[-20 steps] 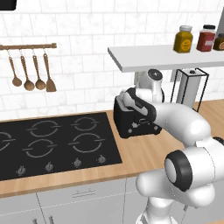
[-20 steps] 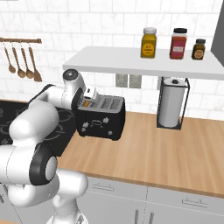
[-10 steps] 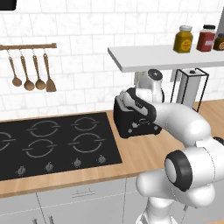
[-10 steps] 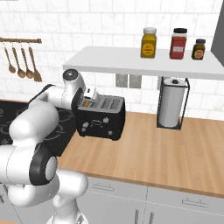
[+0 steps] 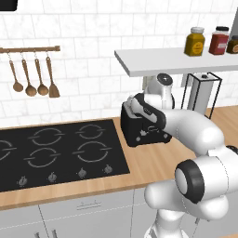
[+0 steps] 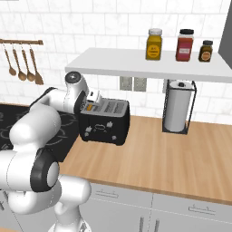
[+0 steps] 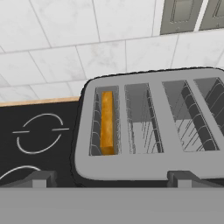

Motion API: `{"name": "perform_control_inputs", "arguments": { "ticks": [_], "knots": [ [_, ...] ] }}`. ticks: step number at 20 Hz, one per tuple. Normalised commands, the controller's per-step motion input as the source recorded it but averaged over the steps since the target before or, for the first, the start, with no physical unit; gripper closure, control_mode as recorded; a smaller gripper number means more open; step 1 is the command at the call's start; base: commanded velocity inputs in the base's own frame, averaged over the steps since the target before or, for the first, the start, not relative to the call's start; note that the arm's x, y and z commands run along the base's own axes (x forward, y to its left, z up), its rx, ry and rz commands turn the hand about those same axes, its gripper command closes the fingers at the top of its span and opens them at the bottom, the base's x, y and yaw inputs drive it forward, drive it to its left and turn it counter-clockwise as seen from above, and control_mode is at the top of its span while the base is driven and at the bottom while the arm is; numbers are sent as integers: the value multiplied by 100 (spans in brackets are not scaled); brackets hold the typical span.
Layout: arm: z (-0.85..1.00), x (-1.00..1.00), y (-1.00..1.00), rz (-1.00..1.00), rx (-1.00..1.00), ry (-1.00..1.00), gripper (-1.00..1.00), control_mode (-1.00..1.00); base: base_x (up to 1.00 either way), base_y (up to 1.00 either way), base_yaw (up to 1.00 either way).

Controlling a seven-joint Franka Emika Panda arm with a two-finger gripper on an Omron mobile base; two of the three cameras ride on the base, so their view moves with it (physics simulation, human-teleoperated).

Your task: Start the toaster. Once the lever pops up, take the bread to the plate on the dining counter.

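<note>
Hovering over the black boxy toaster (image 6: 105, 122), which stands on the light wood counter (image 6: 167, 154) just right of the black glass cooktop (image 5: 56, 151). End effector (image 7: 111, 178) spread wide and empty, one dark fingertip to either side of the toaster's near edge in the hand view.

Step in hand, by the look of it: starting the toaster. Best done by finding the lever on the toaster's end or front face, lowering the hand beside it rather than over the slots, then pressing straight down until it catches. Worth keeping the tips clear of the slot wires, and pushing vertically so the toaster does not slide on the counter.

Toaster slots seen from above: the thin tan-brown bread slice (image 7: 106, 123) stands upright on edge in the leftmost slot; the other slots show bare wire guides. Lever not made out from this angle.
</note>
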Motion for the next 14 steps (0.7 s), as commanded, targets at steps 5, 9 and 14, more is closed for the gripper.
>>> {"name": "perform_control_inputs", "arguments": {
  "ticks": [5, 9, 14],
  "knots": [
    [0, 0, 0, 0, 0, 0, -100, -100, 0, 0, 0],
    [0, 0, 0, 0, 0, 0, -100, -100, 0, 0, 0],
    [0, 0, 0, 0, 0, 0, -100, -100, 0, 0, 0]
  ]
}}
